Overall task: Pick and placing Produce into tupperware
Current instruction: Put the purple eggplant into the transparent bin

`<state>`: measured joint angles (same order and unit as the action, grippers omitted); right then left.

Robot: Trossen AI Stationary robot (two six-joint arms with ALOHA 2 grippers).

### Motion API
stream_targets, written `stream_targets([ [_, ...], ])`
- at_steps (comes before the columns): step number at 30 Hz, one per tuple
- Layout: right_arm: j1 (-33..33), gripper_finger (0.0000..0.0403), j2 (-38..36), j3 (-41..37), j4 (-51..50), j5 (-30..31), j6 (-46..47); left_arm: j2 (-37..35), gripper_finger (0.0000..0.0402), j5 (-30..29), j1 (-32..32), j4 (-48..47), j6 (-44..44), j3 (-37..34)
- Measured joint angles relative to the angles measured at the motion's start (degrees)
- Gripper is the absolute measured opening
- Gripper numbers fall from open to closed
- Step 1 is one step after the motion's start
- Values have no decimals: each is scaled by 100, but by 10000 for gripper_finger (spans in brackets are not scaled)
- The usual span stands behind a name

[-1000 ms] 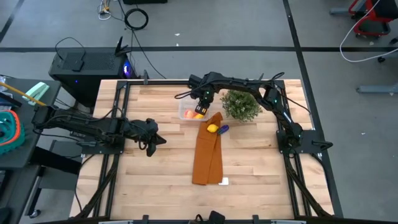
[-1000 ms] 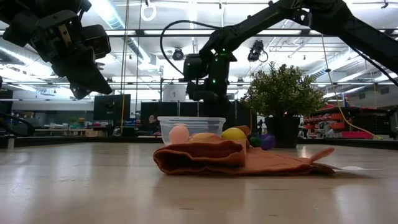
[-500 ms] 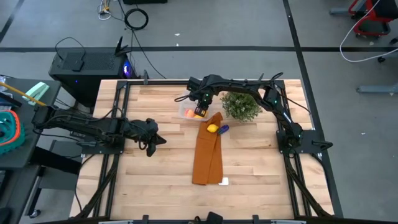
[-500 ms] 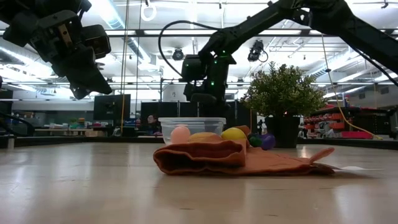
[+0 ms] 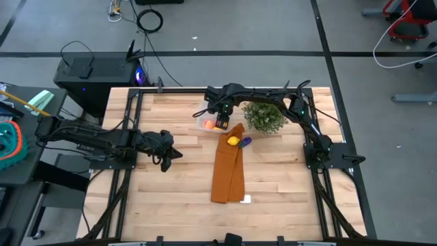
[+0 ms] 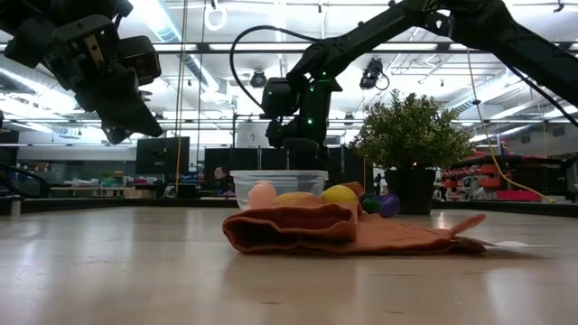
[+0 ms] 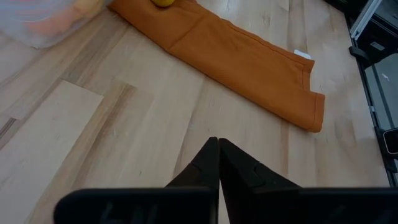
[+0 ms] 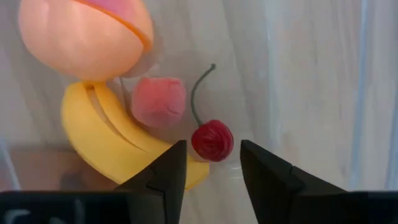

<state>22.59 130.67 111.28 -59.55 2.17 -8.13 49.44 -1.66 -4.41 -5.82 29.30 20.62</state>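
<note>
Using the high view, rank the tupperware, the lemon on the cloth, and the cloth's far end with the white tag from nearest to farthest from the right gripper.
1. The tupperware: directly under the right gripper, which hangs over it.
2. The lemon: just beyond the box, on the orange cloth's upper end, beside the purple piece.
3. The cloth's tagged end: farthest, toward the table's front edge.

Bare table [image 5: 164,178] lies open on the left; potted plant [image 5: 265,116] crowds the tupperware's [image 5: 207,123] right side.

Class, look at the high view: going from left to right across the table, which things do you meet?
Left gripper → tupperware → right gripper → lemon → dark purple piece → potted plant.
</note>
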Motion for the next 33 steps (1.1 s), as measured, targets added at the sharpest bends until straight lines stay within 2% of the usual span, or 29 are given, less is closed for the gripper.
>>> stream_targets([
  [7, -65, 168, -43, 183, -93, 122, -3, -1, 16, -1, 0, -4, 0, 0],
  [12, -159, 165, -114, 718, -460, 109, 17, 1, 24, 0, 0, -11, -1, 0],
  [19, -485, 165, -114, 1863, -1730, -54, -218, -1, 9, 1, -2, -19, -4, 0],
  [23, -706, 165, -127, 2242, -2637, -135, -109, -1, 12, 1, -1, -22, -2, 0],
  [26, -938, 165, -162, 2282, -3083, -161, 86, 1, 21, 1, -1, -24, -4, 0],
  [33, -1444, 165, -446, 2138, -2903, -261, 779, 1, 21, 0, -2, -39, -5, 0],
])
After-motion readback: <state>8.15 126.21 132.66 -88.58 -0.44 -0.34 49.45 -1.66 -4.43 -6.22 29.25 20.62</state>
